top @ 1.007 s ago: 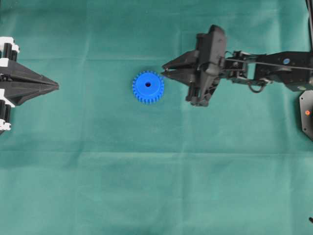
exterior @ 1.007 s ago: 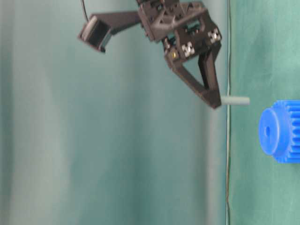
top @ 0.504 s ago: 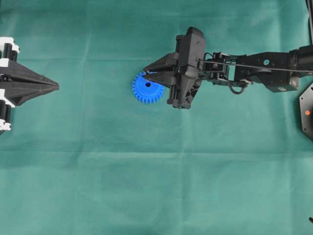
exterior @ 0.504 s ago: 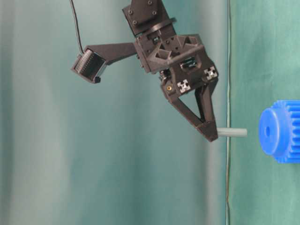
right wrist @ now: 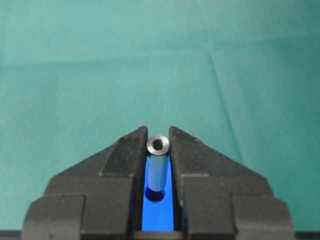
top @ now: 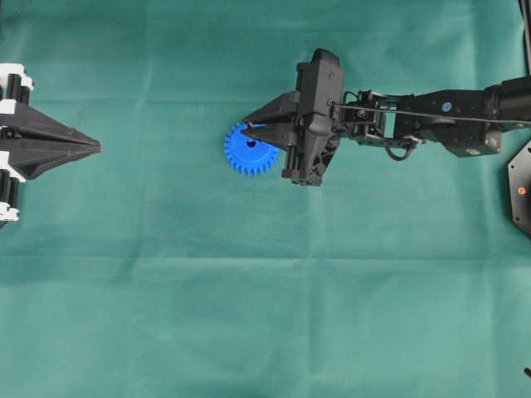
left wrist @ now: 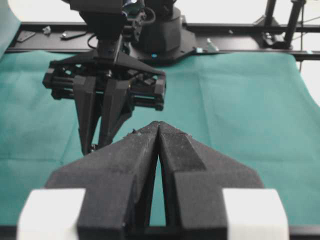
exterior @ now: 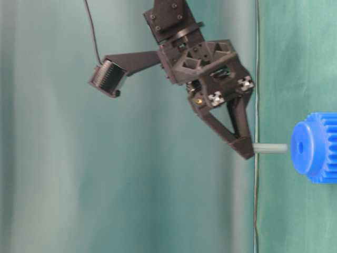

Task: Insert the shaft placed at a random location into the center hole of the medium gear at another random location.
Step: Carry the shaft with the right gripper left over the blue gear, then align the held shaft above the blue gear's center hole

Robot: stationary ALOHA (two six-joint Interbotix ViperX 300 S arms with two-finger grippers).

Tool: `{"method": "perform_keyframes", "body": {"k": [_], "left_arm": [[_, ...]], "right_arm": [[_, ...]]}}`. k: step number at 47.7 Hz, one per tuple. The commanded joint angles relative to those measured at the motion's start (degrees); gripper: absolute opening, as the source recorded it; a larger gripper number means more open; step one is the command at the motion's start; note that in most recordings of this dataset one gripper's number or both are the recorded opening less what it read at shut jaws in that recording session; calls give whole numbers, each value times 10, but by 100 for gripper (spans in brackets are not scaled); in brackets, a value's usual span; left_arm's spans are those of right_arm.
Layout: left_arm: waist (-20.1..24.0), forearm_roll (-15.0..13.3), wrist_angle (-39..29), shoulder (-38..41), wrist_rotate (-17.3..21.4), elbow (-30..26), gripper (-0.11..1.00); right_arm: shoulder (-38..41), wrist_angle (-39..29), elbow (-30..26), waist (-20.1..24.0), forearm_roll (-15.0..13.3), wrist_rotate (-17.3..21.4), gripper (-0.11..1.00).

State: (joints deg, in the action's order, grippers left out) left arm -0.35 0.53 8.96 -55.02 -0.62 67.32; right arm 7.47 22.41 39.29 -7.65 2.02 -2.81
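The blue medium gear (top: pixel 249 154) lies flat on the green cloth. My right gripper (top: pixel 250 128) hangs over it, shut on the shaft (exterior: pixel 270 148), a short grey pin. The pin points straight at the center hole (exterior: pixel 300 147), and its free end is almost at the gear's face. In the right wrist view the shaft (right wrist: pixel 157 167) stands between the fingertips, its lower end at the dark hole (right wrist: pixel 156 195) in the blue hub. My left gripper (top: pixel 97 147) rests shut and empty at the far left; its tips (left wrist: pixel 158 125) face the right gripper (left wrist: pixel 95 145).
Green cloth (top: pixel 265 315) covers the whole table. A black base with a red light (top: pixel 521 191) sits at the right edge. The right arm (top: pixel 431 120) stretches in from the right above the cloth.
The right gripper swung left from beside the gear to over its hub, then lowered, bringing the shaft's end close to the center hole. The left gripper has not moved.
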Motion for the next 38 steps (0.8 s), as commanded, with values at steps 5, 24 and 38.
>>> {"method": "perform_keyframes", "body": {"k": [5,24,38], "left_arm": [[1,2,3,4,-1,-8,0],[1,2,4,4,-1,-8,0],[1,2,3,4,-1,-8,0]], "right_arm": [[2,2,-9,3,4,-4,14],[18,9,-2,4,4,-4,14],[18,11,-3,4,4,-3,14]]}}
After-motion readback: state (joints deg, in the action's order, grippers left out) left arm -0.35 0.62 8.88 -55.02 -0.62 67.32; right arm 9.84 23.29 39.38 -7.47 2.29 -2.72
